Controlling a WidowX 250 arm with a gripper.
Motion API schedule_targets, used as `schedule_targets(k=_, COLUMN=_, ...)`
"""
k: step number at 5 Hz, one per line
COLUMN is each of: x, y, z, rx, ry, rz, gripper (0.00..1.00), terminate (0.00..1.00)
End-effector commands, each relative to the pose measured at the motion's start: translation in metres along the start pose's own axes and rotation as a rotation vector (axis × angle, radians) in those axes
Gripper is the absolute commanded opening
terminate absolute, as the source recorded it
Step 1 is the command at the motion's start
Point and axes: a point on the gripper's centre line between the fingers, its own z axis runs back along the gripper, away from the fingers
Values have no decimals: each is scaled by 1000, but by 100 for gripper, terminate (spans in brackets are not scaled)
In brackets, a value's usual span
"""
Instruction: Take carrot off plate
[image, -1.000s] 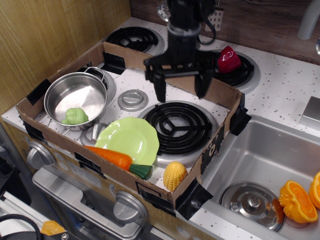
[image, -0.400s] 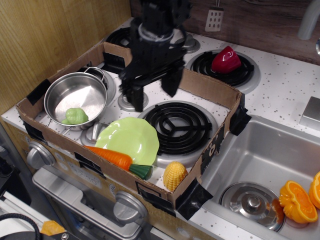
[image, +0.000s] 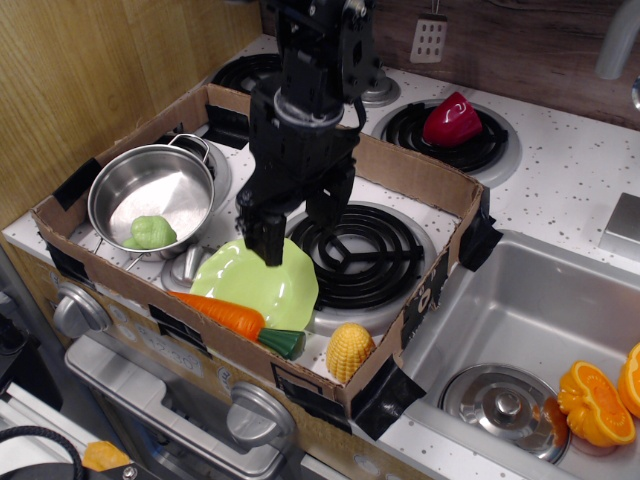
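- The gripper (image: 300, 222) hangs above the plate's 12 o'clock rim, its dark fingers (image: 268, 238) apart and holding nothing.
- The carrot (image: 236, 320) lies across the 6 o'clock edge of the plate (image: 262, 283), green stub toward 4 o'clock, against the cardboard wall (image: 420, 180).
- A corn cob (image: 349, 350) sits at 4 o'clock from the plate.
- The steel pot (image: 152, 195), at 10 o'clock, holds a green item (image: 151, 232).

My arm reaches in from the top of the view, wrist pointing down. The hand (image: 297, 220) hangs with its two fingers spread apart, seemingly holding nothing.
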Motion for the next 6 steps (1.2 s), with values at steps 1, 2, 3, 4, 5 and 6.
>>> schedule_targets(k=1, x=4, y=12, z=16, rx=-54, ry=45, rz=140, gripper=100, terminate=0)
schedule_targets(k=2, x=8, y=21, z=11, rx=-63, ry=61, rz=165, gripper=100, terminate=0)
schedule_targets(k=3, x=10, y=28, z=-4, rx=-79, ry=85, rz=165, gripper=100, terminate=0)
schedule_targets(k=4, x=9, y=32, z=-14, rx=-82, ry=91, rz=159, gripper=100, terminate=0)
schedule_targets(k=5, x=11, y=32, z=-21, rx=-59, ry=120, rz=159, gripper=100, terminate=0)
schedule_targets(k=6, x=12, y=32, z=-27, rx=-45, ry=121, rz=156, gripper=100, terminate=0)
